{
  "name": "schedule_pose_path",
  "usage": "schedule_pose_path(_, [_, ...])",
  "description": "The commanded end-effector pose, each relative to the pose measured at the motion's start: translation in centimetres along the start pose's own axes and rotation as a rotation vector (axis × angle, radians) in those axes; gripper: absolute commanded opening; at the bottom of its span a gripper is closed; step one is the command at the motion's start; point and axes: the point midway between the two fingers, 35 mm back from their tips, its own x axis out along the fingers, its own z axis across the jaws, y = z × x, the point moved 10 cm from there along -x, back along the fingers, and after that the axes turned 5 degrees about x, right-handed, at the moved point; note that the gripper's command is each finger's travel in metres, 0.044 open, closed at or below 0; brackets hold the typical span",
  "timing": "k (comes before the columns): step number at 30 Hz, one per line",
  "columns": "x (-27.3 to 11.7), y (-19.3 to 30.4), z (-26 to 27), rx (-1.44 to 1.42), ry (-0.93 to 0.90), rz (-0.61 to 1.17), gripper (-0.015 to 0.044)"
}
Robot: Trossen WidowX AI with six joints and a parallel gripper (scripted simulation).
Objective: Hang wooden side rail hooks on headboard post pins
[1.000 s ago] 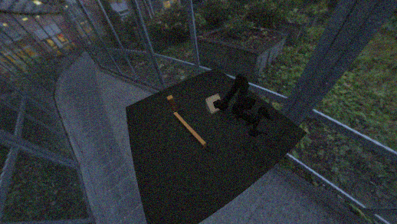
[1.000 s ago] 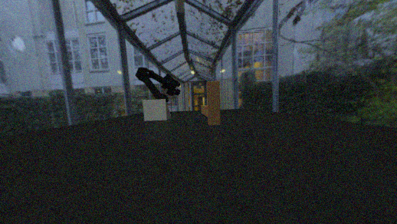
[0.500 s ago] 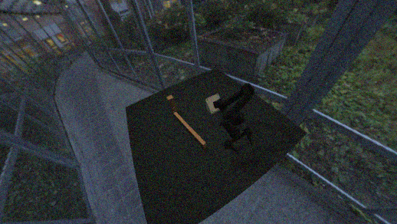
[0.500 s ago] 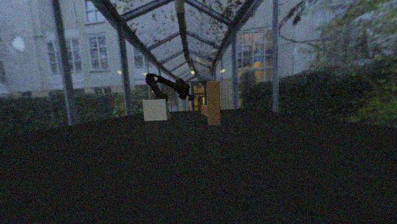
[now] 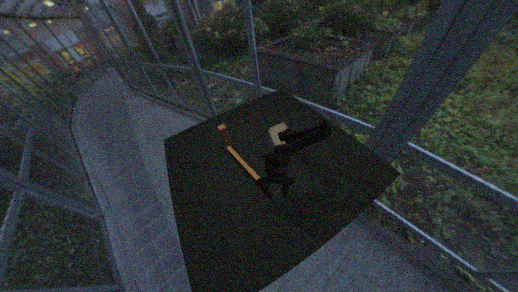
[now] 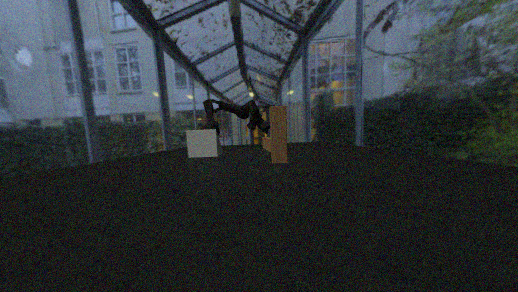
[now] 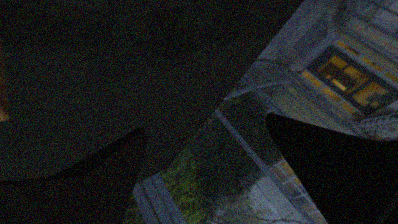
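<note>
The headboard post [image 5: 226, 137] [image 6: 279, 135] stands upright, brown with a lighter top. The wooden side rail [image 5: 243, 163] lies as a long orange bar on the dark table, one end close to the post; a small part of it [image 6: 267, 145] shows beside the post in the exterior view. The steel hooks, slot and pins are too dark and small to make out. My gripper [image 5: 278, 195] [image 6: 259, 129] [image 7: 206, 126] is open and empty, above the table near the rail's far end, which the arm partly covers in the top view. A sliver of wood shows at the wrist view's left edge.
A pale block [image 5: 276, 135] [image 6: 202, 143] is by the arm's base, to the right of the post in the top view. The dark table [image 5: 225, 235] [image 6: 250, 225] has its edge crossing the wrist view diagonally. Railings and plants lie beyond it.
</note>
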Motion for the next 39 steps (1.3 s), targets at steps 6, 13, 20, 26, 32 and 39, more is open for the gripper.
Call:
schedule_pose_path(6, [-5.3, 2.6, 7.5, 0.269, -0.193, 0.186, 0.0440])
schedule_pose_path(13, [-10.4, 2.9, 12.7, 0.497, -0.296, 0.324, 0.0440])
schedule_pose_path(20, [-16.3, 1.6, 17.4, 0.744, -0.362, 0.477, 0.0440])
schedule_pose_path(26, [-21.4, -1.0, 20.8, 0.967, -0.381, 0.616, 0.0440])
schedule_pose_path(32, [-26.4, -5.0, 23.6, 1.210, -0.356, 0.765, 0.0440])
schedule_pose_path(39, [-31.2, -11.3, 25.9, 1.508, -0.253, 0.942, 0.0440])
